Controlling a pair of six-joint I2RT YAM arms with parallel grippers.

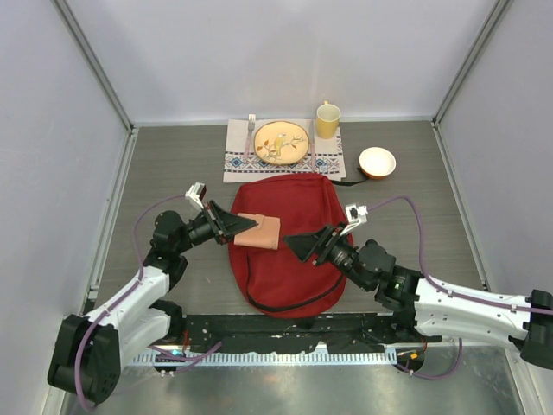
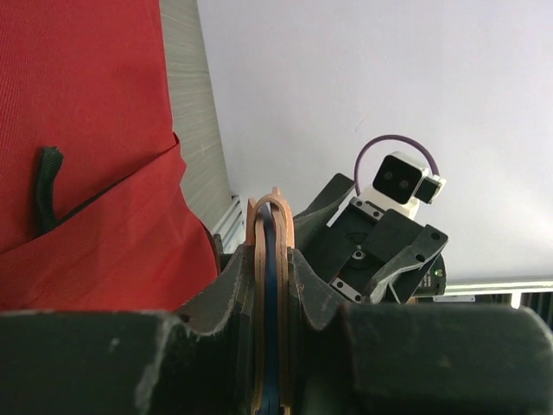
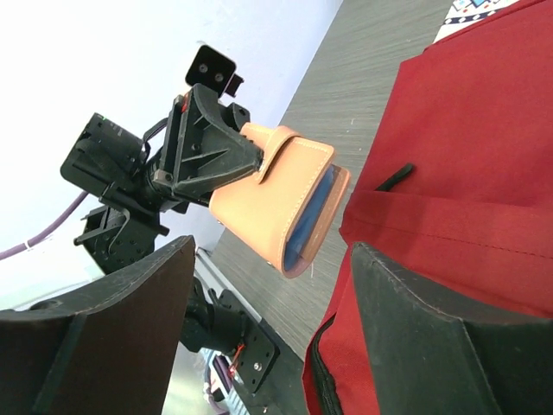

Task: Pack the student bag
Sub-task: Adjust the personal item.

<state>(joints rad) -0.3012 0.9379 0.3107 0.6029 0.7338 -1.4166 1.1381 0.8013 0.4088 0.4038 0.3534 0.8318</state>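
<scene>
The red student bag (image 1: 289,277) lies flat mid-table, its near edge just beyond the arm bases. The right gripper (image 1: 298,245) reaches in from 4 o'clock over the bag's middle, jaws spread wide. At the bag's 10 o'clock edge the left gripper (image 1: 235,223) clamps a tan leather pouch (image 1: 263,232). Grey tabletop (image 1: 173,173) shows at 9 and 3 o'clock. At 12 the bag's far edge reaches a placemat (image 1: 238,162) bearing a plate (image 1: 282,143).
</scene>
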